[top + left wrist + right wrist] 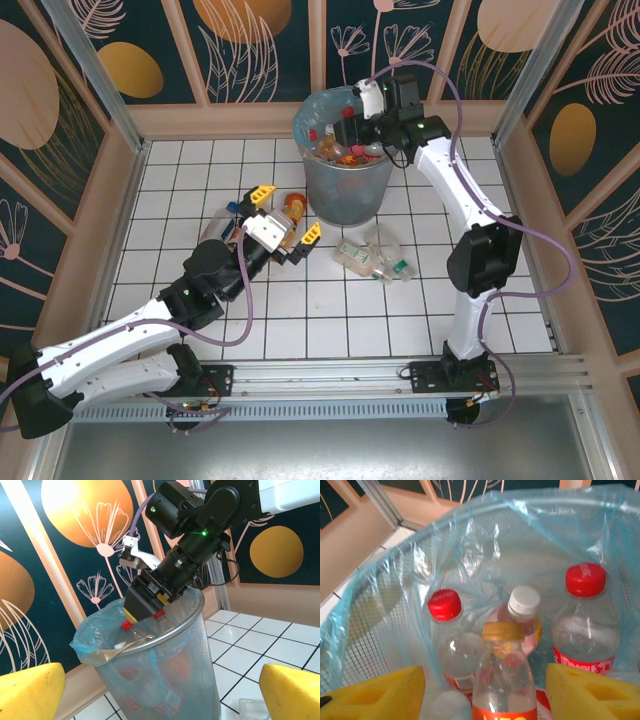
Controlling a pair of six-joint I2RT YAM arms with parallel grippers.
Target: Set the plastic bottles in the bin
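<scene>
While right gripper (485, 692) hovers (jaws apart), bottles (585, 625) crowd the bin (345, 185).

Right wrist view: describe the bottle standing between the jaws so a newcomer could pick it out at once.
Look into the grey mesh bin, lined with a light-blue bag. Nearest the camera, midway between the yellow jaws, stands the target bottle. It alone has a yellow-gold cap and an orange label; its neighbours wear red or white caps.
</scene>
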